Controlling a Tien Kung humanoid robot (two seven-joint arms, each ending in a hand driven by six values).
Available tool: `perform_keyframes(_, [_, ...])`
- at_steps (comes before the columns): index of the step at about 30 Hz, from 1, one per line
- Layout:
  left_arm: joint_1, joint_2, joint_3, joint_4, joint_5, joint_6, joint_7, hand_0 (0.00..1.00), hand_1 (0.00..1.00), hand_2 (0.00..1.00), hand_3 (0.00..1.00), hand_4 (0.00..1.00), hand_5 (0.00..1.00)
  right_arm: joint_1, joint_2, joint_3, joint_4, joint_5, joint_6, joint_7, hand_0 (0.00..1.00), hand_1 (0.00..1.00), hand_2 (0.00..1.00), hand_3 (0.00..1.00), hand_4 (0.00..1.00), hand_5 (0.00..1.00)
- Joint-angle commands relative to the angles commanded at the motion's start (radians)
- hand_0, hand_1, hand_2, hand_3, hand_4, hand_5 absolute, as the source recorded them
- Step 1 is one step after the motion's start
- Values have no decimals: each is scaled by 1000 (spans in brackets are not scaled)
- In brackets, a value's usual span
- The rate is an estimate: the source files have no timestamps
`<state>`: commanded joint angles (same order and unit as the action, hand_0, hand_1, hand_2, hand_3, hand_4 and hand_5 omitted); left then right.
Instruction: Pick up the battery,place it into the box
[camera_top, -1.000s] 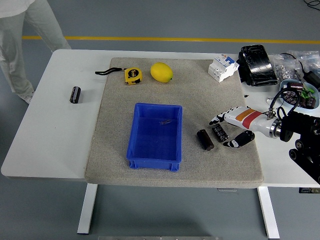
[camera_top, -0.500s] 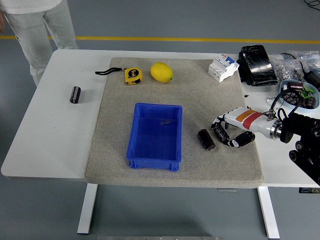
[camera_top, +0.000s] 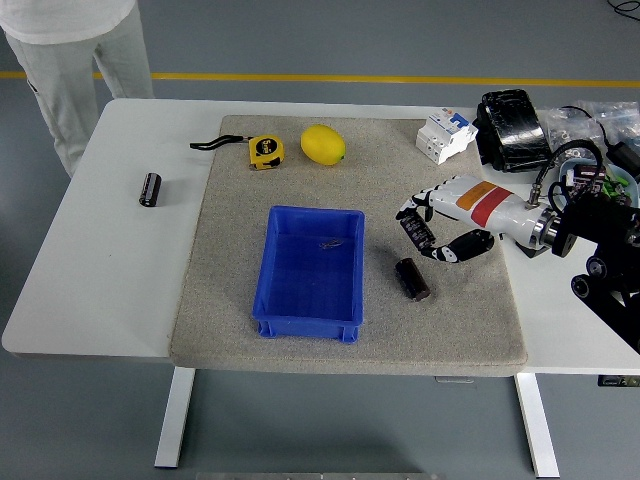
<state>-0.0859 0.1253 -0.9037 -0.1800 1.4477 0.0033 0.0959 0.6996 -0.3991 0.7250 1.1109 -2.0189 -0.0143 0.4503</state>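
My right hand (camera_top: 428, 232) is shut on a black battery (camera_top: 417, 231) and holds it above the grey mat, right of the blue box (camera_top: 311, 270). A second dark battery (camera_top: 411, 278) lies on the mat just below the hand. A third black battery (camera_top: 150, 189) lies on the white table at the far left. The box is open on top and holds only a small bit of clutter. My left arm is out of view.
A yellow tape measure (camera_top: 264, 151) and a lemon (camera_top: 323, 144) lie at the mat's far edge. A white breaker (camera_top: 445, 134), a black case (camera_top: 514, 130) and a bowl of parts (camera_top: 596, 186) stand at the back right. A person (camera_top: 70, 50) stands at the far left.
My right hand closed on the battery, lifted it off the mat and moved it up and left toward the box. The person shifted right at the top left.
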Motion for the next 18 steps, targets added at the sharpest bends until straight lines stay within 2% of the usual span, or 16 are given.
perform_keyframes(3, [-1,1,-4,0,3,0,0,652,666,734,709,669,728,34,25,-16,49,11,12,-12,511,498,531,533,560,67])
perform_keyframes(5, [-2,2,-4,0,5,0,1,652,666,734,709,669,728,61,50,-33,57,18,16,-17,511,498,531,533,560,67])
perform_keyframes(6, [-2,2,-4,0,5,0,1,652,666,734,709,669,728,70,60,-39,57,19,17,-19,511,498,531,533,560,67])
perform_keyframes(7, [-3,3,-3,0,5,-1,1,652,668,733,710,669,729,83,77,-48,53,17,20,-24,537,530,569,591,599,103])
perform_keyframes(12, [-7,6,-6,0,5,0,2,652,668,733,710,669,729,124,140,-88,30,13,31,-39,537,530,569,591,599,103])
perform_keyframes(13, [-7,7,-6,0,5,0,2,652,668,733,710,670,730,131,152,-98,26,9,40,-47,580,585,623,710,687,156])
perform_keyframes(18, [-12,11,-1,0,3,-1,4,652,668,733,710,670,730,162,199,-147,10,-11,82,-79,580,585,623,710,687,156])
